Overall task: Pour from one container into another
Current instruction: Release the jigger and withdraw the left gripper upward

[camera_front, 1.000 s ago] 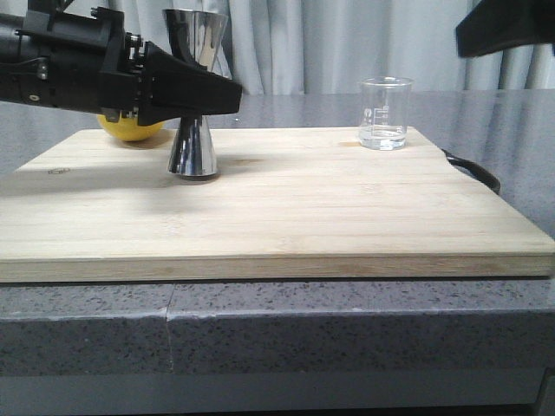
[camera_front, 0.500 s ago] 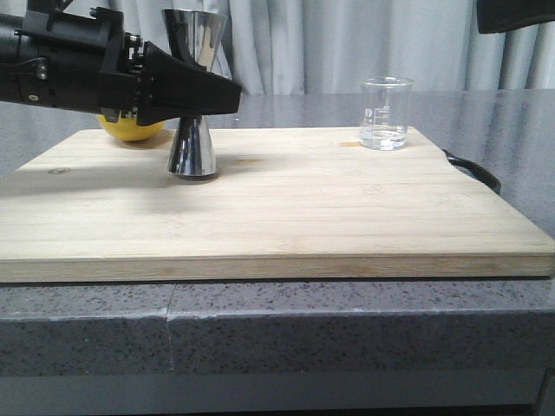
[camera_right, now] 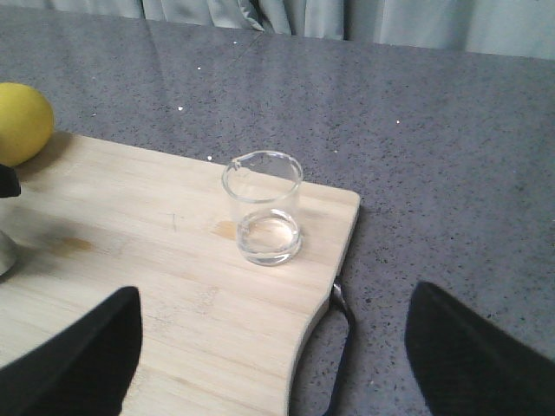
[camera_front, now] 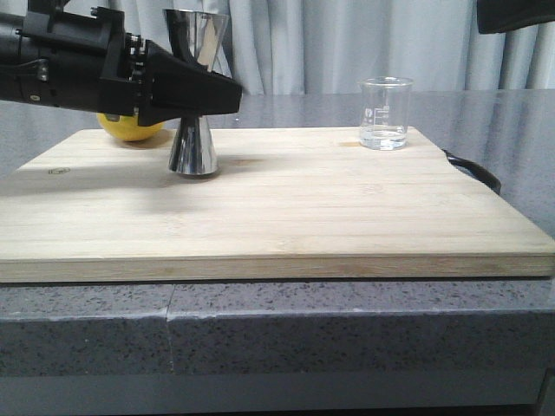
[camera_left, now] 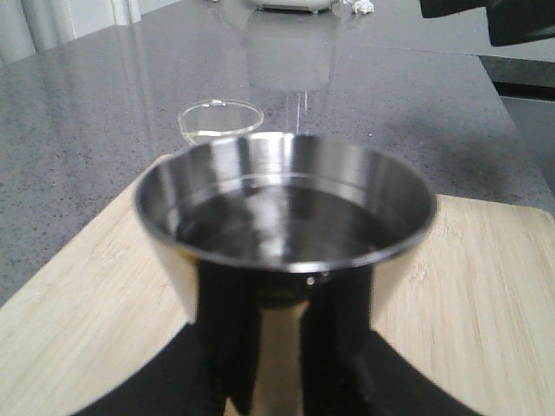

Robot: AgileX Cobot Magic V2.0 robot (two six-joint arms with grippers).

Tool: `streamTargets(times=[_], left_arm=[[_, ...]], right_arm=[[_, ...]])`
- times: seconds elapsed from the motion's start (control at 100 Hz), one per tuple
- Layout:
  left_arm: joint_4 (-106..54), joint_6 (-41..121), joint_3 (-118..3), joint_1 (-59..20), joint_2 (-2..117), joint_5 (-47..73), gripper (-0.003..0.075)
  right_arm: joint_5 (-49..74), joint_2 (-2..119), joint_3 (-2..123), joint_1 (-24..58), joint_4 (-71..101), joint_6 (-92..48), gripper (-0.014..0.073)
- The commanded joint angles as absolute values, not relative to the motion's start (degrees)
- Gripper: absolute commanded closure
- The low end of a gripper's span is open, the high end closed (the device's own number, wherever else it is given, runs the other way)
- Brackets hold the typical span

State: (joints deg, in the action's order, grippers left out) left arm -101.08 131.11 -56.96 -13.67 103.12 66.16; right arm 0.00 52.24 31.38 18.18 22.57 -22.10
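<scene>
Wooden board (camera_front: pixel 286 208): jigger (camera_front: pixel 194 87) within left end effector (camera_front: pixel 227 95), beaker (camera_front: pixel 384 113) apart.

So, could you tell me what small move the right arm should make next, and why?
Probably lower the right hand toward the beaker and centre its open fingers around it. The left hand already grips the jigger at its waist on the board, while the beaker stands ungrasped with liquid inside.

Resting on the tabletop (camera_front: pixel 520 130): the cutting board (camera_front: pixel 286 208). Standing on its left part: the jigger (camera_front: pixel 194 95), upright, with the left end effector (camera_front: pixel 227 95) at its waist. Lying behind, at the far-left corner: a lemon (camera_front: pixel 130 128). Standing at the far-right corner, well apart: the beaker (camera_front: pixel 384 113).
</scene>
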Motion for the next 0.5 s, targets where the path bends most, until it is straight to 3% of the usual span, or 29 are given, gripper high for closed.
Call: streamTargets(times=[0.0,0.49], left_arm=[[-105.49,131.55,-59.55,-14.07,100.83,73.25,0.0586],[-105.49,131.31,-60.97,-15.17,103.3,73.25,0.0586]], right_arm=[[-3.61,51.36,32.78,17.83,21.97,-22.83,0.0032],[-3.75,51.36,32.78,17.83,21.82,-22.83,0.0032]])
